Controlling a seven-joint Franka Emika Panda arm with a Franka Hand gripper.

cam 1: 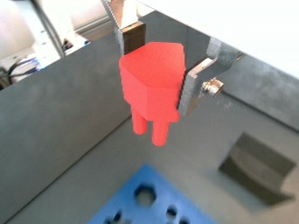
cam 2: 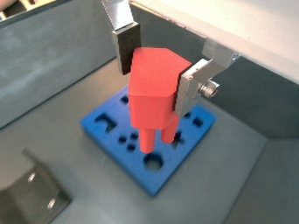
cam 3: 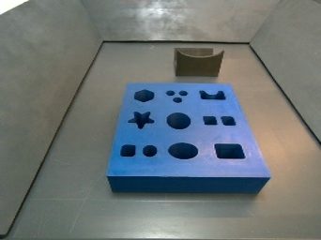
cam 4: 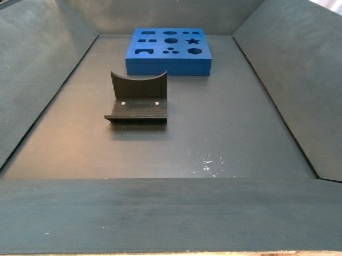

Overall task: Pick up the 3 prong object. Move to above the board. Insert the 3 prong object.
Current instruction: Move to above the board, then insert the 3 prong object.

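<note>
My gripper (cam 1: 163, 63) is shut on the 3 prong object (cam 1: 149, 83), a bright red-orange peg with a blocky head between the silver fingers and its prongs pointing down. It shows in both wrist views (cam 2: 152, 87), gripper included (cam 2: 159, 70). The peg hangs in the air, apart from the floor. The board (cam 2: 111, 122), a flat blue block with dark shaped holes, lies below the prongs in a wrist view, and only its corner shows in a wrist view (cam 1: 140, 206). Both side views show the board (cam 3: 175, 136) (cam 4: 150, 65), but neither the gripper nor the peg.
The dark fixture (cam 3: 197, 61) stands on the grey floor a short way beyond one short end of the board; it also shows in a side view (cam 4: 138, 100) and in both wrist views (cam 1: 257, 166) (cam 2: 30, 206). Sloping grey walls enclose the floor.
</note>
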